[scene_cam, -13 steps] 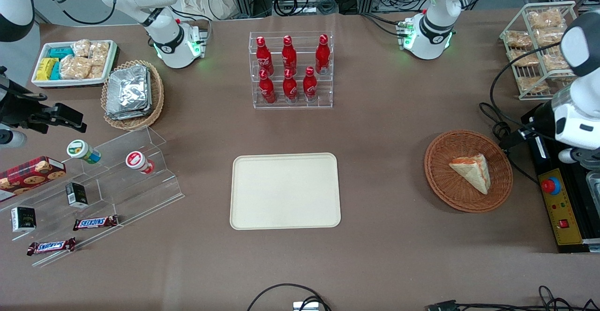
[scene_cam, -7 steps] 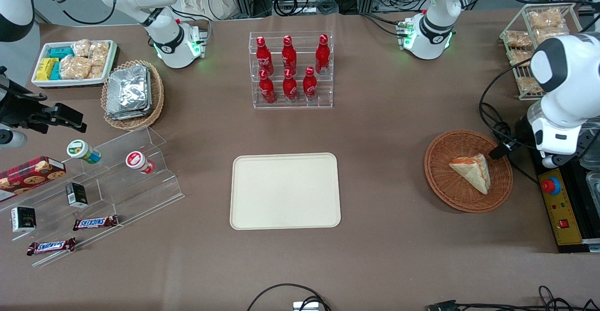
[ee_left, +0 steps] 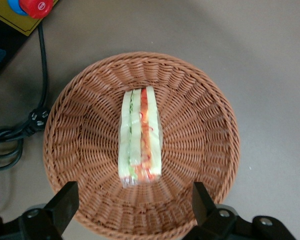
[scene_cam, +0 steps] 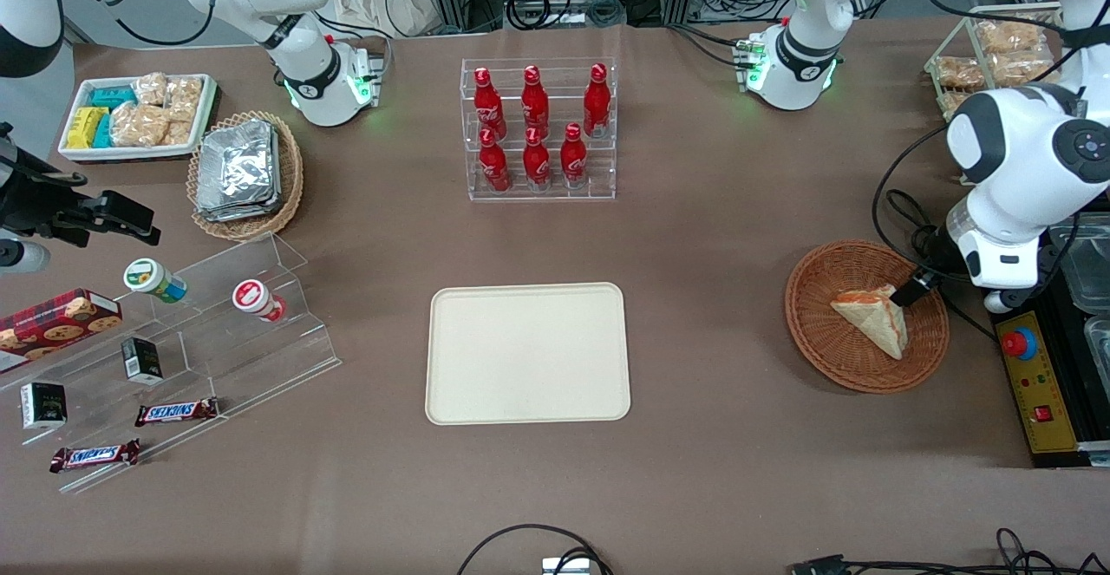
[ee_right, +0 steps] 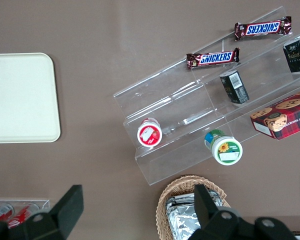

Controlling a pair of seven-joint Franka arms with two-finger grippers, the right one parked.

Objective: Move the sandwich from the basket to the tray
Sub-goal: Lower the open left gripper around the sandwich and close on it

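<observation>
At the parked arm's end of the table stood a clear stepped shelf (scene_cam: pixel 186 358) with chocolate bars (scene_cam: pixel 176 411), small boxes and two cups. Farther along, the cream tray (scene_cam: pixel 527 354) lay flat, nearer to the front camera than the rack of red bottles (scene_cam: pixel 538 130). Toward the working arm's end sat the woven basket (scene_cam: pixel 819 349), well apart from the tray, and the sandwich (scene_cam: pixel 876 319) lay in it, its filling edge turned up in the wrist view. The gripper (ee_left: pixel 135 205) hung above the basket with its fingers (ee_left: pixel 64 201) spread wide apart, touching nothing, one either side of the sandwich.
</observation>
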